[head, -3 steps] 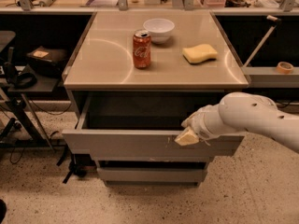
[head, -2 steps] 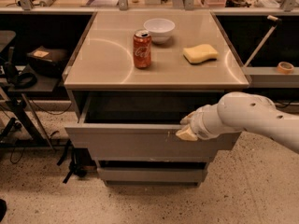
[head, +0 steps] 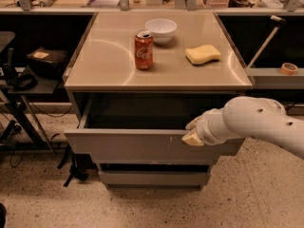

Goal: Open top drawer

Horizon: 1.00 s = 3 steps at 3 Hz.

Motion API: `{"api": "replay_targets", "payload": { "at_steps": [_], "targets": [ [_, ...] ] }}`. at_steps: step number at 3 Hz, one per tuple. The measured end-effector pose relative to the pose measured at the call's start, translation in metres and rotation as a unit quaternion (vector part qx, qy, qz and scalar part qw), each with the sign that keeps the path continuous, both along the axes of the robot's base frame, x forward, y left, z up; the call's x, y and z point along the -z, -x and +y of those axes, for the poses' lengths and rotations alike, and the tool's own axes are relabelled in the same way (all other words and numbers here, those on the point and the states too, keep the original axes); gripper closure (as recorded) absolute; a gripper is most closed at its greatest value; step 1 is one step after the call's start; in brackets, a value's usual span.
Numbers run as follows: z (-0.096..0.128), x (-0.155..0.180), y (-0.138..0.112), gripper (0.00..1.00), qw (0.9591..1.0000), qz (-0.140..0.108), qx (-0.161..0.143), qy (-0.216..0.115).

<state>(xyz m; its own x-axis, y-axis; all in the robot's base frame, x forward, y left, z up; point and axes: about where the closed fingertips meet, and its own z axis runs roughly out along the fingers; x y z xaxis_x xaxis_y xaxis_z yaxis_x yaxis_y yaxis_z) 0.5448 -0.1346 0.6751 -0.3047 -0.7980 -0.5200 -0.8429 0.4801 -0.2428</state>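
The top drawer (head: pixel 128 147) is a wide grey flat front with small white scuffs right of centre. It stands pulled well out from under the tabletop, and its dark inside shows behind the front. My gripper (head: pixel 194 133) comes in from the right on a white arm and sits at the drawer front's upper edge, right of centre, fingertips hooked over the rim.
On the table top (head: pixel 104 65) stand a red cola can (head: pixel 143 50), a white bowl (head: pixel 160 30) and a yellow sponge (head: pixel 203 54). A narrower lower drawer front (head: pixel 153 177) sits beneath. A dark stand with cables (head: pixel 23 87) is at the left; a shelf with a tape roll (head: pixel 288 68) at the right.
The top drawer is about where it was, and my gripper has closed on its front edge.
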Motion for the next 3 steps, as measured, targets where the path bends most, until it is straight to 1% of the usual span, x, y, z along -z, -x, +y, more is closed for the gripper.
{"api": "replay_targets", "payload": {
  "at_steps": [2,3],
  "targets": [
    [0.005,-0.006,0.023,1.00,0.9998,0.001,0.017,0.013],
    [0.004,-0.006,0.024,1.00,0.9998,0.001,0.017,0.013]
  ]
}}
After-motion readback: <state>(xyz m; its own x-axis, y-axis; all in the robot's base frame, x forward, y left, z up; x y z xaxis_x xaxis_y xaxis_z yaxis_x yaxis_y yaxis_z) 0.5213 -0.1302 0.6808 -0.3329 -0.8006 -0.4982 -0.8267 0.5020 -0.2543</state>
